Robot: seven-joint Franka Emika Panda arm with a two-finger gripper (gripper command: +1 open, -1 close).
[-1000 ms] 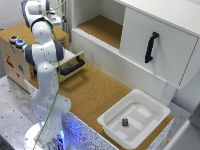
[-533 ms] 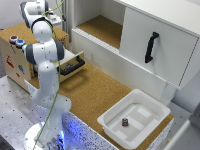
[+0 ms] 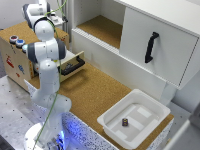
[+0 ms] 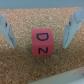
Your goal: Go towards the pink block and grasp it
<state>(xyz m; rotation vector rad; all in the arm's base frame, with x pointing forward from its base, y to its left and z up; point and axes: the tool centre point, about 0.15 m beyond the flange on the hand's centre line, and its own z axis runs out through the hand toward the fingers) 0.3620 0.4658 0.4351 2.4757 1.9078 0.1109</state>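
Gripper [image 4: 39,31] hangs wide open, straddling the lettered pink block [image 4: 44,43] on cork, lined up for closing.

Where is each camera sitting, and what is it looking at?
Exterior view: off the arm and high up, looking down at the cork counter, white tub and cabinet; the white arm shows.
Wrist view: on the wrist, looking down at the pink block between the open gripper's fingers.
Shared: only the cork surface; the block isn't visible in the exterior view.
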